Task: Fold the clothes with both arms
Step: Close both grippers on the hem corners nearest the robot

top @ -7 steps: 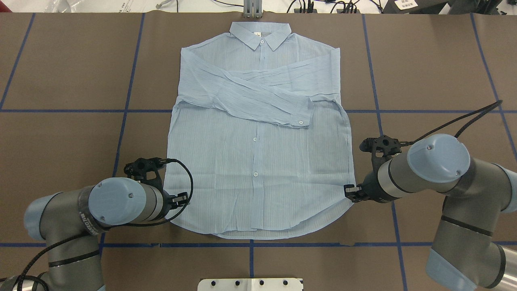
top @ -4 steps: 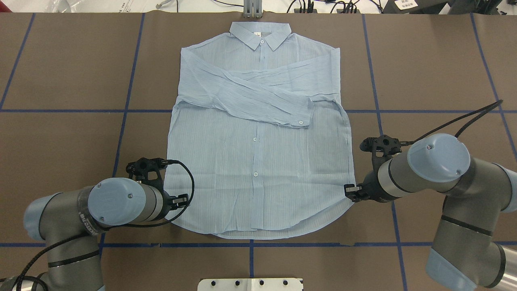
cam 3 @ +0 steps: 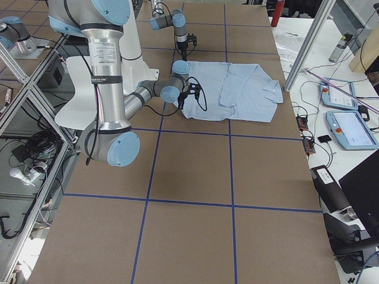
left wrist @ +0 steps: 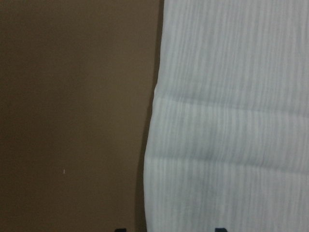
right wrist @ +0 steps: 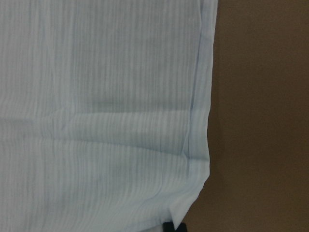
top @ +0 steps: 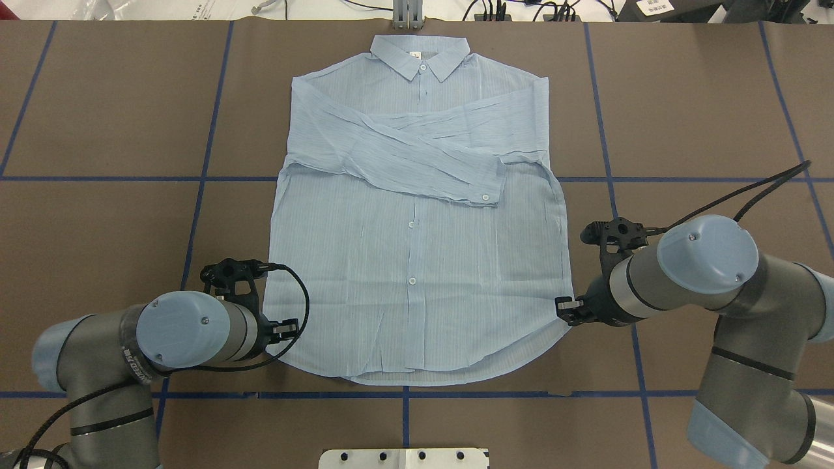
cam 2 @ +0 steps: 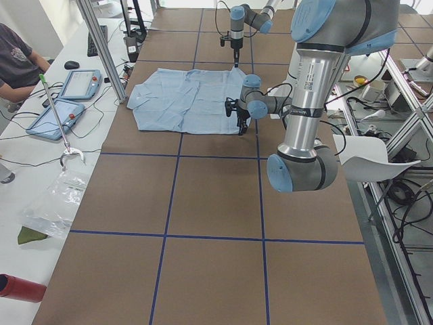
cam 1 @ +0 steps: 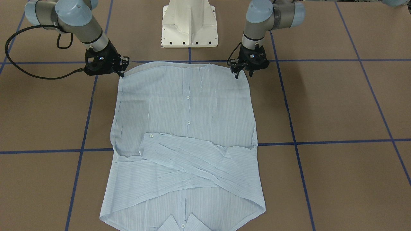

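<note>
The pale blue shirt (top: 417, 260) (cam 1: 186, 106) lies flat and buttoned on the brown table, collar at the far side, both sleeves crossed over the chest. My left gripper (top: 290, 326) (cam 1: 243, 76) is low at the shirt's near left hem corner. It is open, and in the left wrist view its tips (left wrist: 169, 230) straddle the cloth's edge (left wrist: 231, 121). My right gripper (top: 563, 311) (cam 1: 122, 74) sits at the near right hem corner. In the right wrist view its tips (right wrist: 175, 227) are together, shut on the corner of the shirt (right wrist: 96, 121).
The white pedestal base (cam 1: 189, 25) stands between the arms at the near edge. Blue tape lines (top: 195, 215) grid the table. A person (cam 2: 13, 61) sits at a side bench with tablets (cam 2: 78, 84) beyond the shirt's collar end.
My left arm has slid a little toward the robot along the shirt's left edge. The right arm and the shirt have not moved.
</note>
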Tool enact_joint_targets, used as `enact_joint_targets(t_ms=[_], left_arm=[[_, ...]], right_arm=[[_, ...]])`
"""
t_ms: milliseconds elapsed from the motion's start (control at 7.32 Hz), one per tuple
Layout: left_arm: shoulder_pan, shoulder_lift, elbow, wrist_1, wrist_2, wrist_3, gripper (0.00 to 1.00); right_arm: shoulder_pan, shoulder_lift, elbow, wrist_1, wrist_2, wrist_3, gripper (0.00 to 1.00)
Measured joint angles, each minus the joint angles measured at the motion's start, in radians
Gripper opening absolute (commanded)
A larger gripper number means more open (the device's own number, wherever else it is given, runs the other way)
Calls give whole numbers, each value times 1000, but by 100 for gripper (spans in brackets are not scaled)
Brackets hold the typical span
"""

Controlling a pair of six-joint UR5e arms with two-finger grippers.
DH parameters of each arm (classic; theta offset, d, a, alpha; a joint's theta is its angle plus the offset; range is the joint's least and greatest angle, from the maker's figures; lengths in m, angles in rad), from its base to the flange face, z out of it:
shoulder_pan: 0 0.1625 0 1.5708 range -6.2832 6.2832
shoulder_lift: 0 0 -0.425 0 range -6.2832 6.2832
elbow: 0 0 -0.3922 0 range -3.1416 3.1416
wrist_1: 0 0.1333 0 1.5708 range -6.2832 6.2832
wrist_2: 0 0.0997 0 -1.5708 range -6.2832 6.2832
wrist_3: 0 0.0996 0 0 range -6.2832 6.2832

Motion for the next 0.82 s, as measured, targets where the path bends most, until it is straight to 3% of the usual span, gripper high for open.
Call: enact_joint_targets(t_ms=[819], left_arm=[[14,7,-6,1,-11,0,44]], right_arm=[[2,0,2,-1,0,0,0]])
